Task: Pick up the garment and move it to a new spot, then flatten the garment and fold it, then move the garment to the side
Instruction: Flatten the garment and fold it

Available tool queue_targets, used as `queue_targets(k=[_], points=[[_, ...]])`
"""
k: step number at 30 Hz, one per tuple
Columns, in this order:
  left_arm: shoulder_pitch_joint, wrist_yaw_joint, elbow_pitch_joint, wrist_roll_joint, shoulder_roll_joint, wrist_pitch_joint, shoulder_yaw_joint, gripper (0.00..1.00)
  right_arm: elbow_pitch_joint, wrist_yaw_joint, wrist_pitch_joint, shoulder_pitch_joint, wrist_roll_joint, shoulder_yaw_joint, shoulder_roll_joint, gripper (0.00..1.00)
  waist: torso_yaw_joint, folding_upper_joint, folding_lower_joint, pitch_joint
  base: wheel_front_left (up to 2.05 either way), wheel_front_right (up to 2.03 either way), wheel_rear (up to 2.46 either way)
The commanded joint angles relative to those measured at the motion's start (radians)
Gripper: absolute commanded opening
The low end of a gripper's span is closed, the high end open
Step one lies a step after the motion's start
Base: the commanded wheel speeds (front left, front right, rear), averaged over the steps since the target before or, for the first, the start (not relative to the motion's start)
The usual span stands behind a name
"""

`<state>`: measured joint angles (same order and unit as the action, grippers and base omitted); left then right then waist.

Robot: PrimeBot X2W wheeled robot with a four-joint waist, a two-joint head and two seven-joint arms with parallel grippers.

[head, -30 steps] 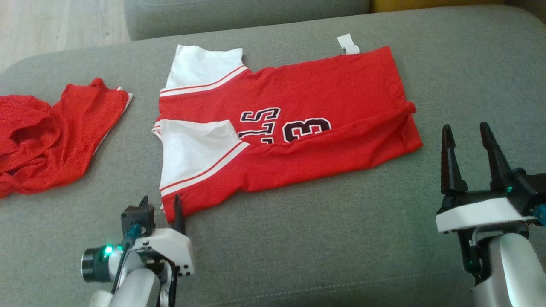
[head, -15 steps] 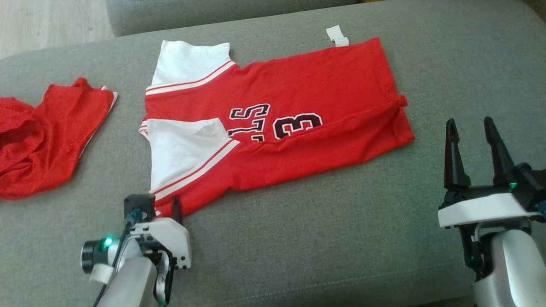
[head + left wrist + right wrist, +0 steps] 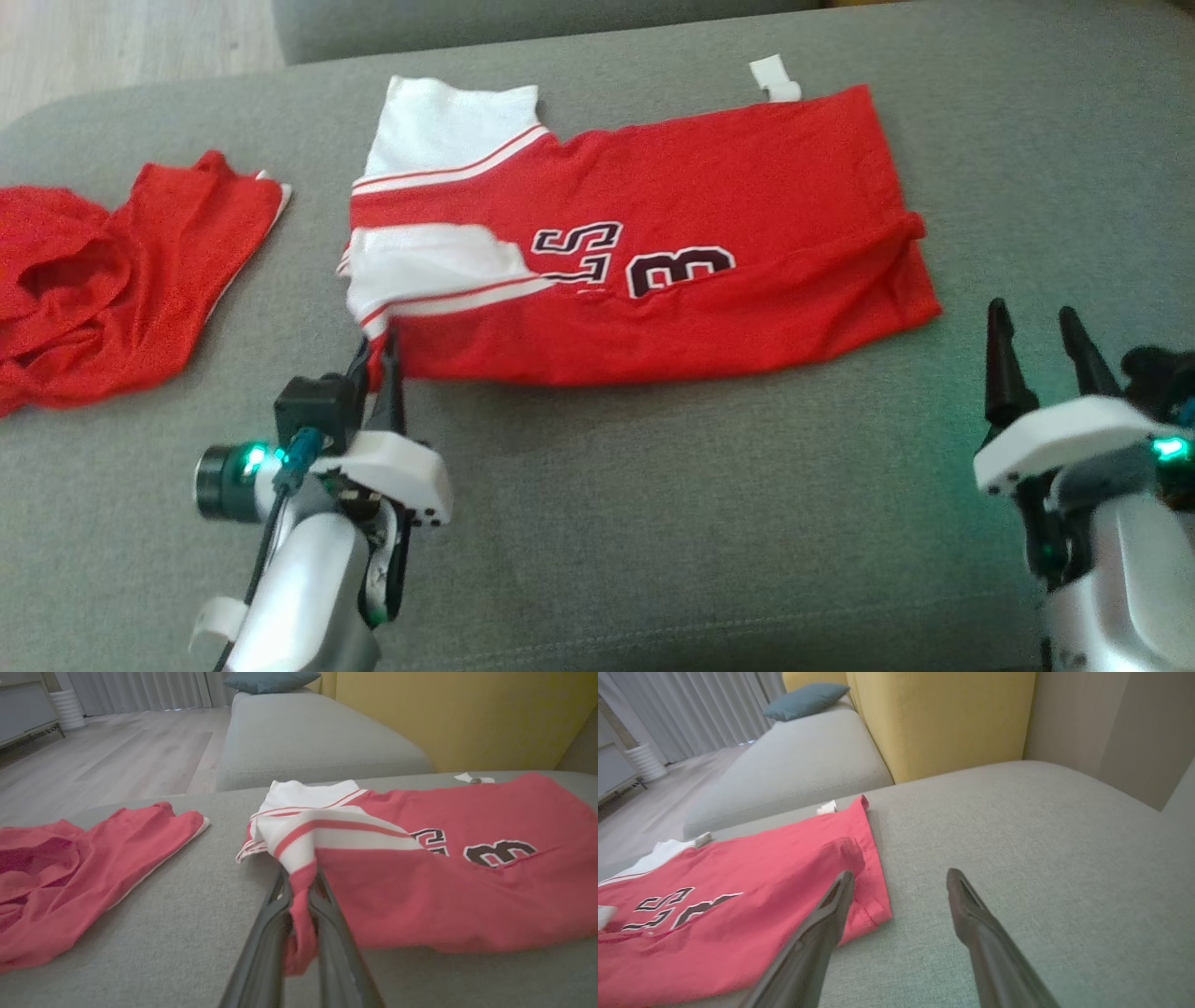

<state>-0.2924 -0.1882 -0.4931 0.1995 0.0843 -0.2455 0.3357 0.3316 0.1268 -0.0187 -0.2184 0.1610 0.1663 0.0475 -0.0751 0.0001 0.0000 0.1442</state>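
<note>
The garment is a red jersey with white sleeves and black lettering, spread across the grey sofa cushion. My left gripper is shut on its near left corner. In the left wrist view the red cloth is pinched between the two dark fingers and the white sleeve is drawn up and away from me. My right gripper stands open to the right of the jersey's hem, apart from it. In the right wrist view its fingers hover beside the hem corner.
A second, crumpled red garment lies on the cushion at the far left. Another grey seat and wooden floor lie beyond. A yellow backrest rises behind the right side.
My left gripper has shut on the jersey's near corner and pulled it up and inward, drawing the front sleeve along. The right gripper has sunk slightly lower in the head view, still open.
</note>
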Motion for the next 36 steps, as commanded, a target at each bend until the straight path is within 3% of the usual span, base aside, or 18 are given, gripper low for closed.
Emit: queue_targets(k=[1, 3, 11, 16, 22, 27, 28, 36], points=[[-0.042, 0.004, 0.043, -0.006, 0.008, -0.013, -0.028, 0.0, -0.018, 0.004, -0.007, -0.057, 0.003, -0.012, 0.004, 1.0, 0.011, -0.0001, 0.0, 0.01, 0.0, 0.0, 0.0], [-0.041, 0.01, 0.079, -0.014, 0.005, -0.015, -0.015, 0.0, 0.033, 0.004, -0.02, -0.092, -0.05, 0.02, 0.003, 1.0, 0.025, -0.0001, 0.0, 0.022, 0.0, 0.0, 0.0], [-0.042, 0.018, 0.139, -0.032, -0.006, -0.016, 0.033, 0.0, 0.257, 0.004, -0.086, -0.237, -0.019, 0.032, 0.003, 1.0, 0.073, -0.0001, 0.0, 0.063, 0.0, 0.0, 0.0], [-0.045, 0.018, 0.138, -0.032, -0.007, -0.016, 0.041, 0.0, 0.336, 0.004, -0.085, -0.282, -0.063, 0.029, 0.003, 1.0, 0.088, -0.0001, 0.0, 0.077, 0.0, 0.0, 0.0], [-0.052, 0.014, 0.142, -0.03, -0.007, -0.016, 0.046, 0.0, 0.414, 0.004, -0.085, -0.325, -0.181, 0.105, 0.003, 1.0, 0.095, -0.0001, 0.0, 0.093, 0.0, 0.0, 0.0], [-0.064, 0.012, 0.144, -0.03, -0.005, -0.016, 0.049, 0.0, 0.478, 0.004, -0.087, -0.375, -0.191, 0.121, 0.003, 1.0, 0.093, -0.0001, 0.0, 0.111, 0.0, 0.0, 0.0], [-0.068, 0.012, 0.141, -0.029, -0.005, -0.016, 0.05, 0.0, 0.502, 0.004, -0.092, -0.392, -0.184, 0.11, 0.003, 0.0, 0.091, -0.0001, 0.0, 0.115, 0.0, 0.0, 0.0], [-0.065, 0.01, 0.113, -0.02, 0.019, -0.016, 0.038, 0.0, 0.547, 0.004, -0.089, -0.401, -0.14, 0.063, 0.007, 0.0, 0.067, -0.0001, 0.0, 0.084, 0.0, 0.0, 0.0]])
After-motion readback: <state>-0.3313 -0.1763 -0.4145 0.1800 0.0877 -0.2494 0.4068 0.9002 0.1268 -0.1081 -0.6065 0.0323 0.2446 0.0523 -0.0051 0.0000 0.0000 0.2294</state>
